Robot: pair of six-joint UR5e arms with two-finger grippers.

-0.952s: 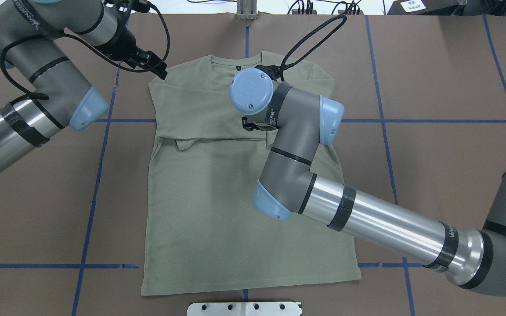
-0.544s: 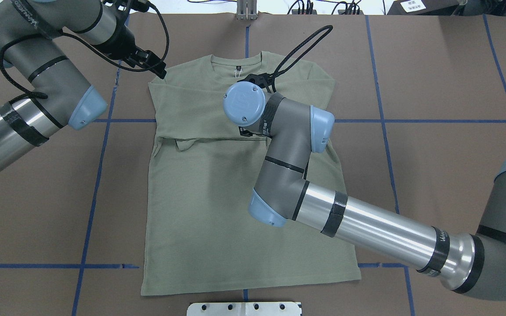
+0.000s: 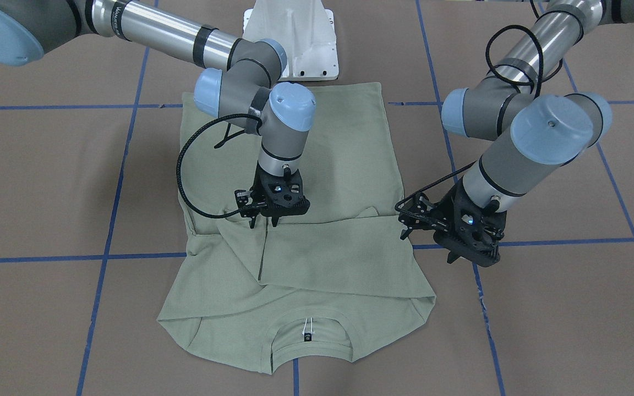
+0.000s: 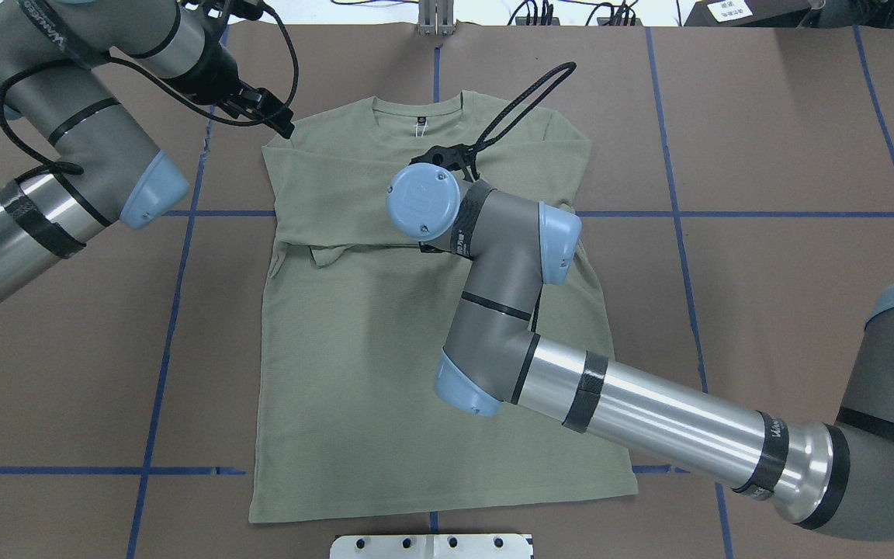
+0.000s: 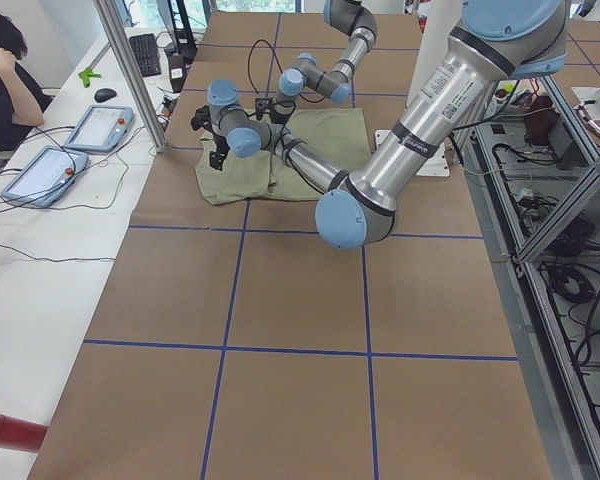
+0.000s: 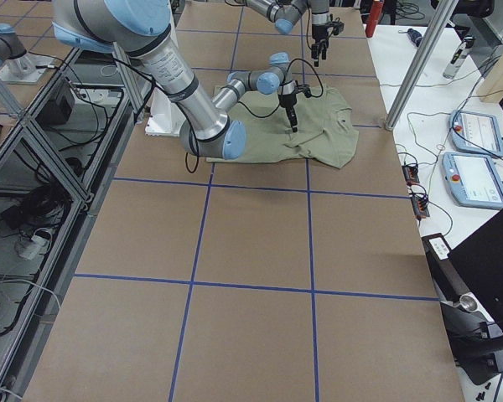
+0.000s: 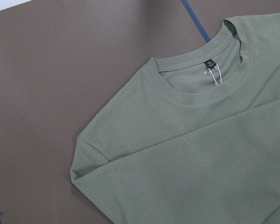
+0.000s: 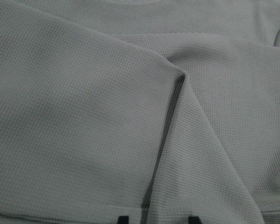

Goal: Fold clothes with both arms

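1. Compared with half a second before, the right arm (image 4: pixel 493 310) had swung its wrist a little toward the robot's left, further over the chest of the shirt (image 4: pixel 354 388). The left arm (image 4: pixel 67 132) and the shirt had not moved.
2. The shirt lay flat on the table (image 4: pixel 788 140), its neck away from the robot and both sleeves folded across the chest.
3. The right gripper (image 3: pixel 263 221) hung just above a sleeve cuff (image 8: pixel 175 93) — fingers apart, holding nothing.
4. The left gripper (image 3: pixel 468 256) hovered beside the shirt's shoulder with nothing in it. Its fingers stood wide open.
5. The dark neck label (image 7: pixel 211 64) bore a small white mark, too small to read.
6. A forearm band (image 3: pixel 121 10) carried white letters beginning "WAN" — the rest was unclear.
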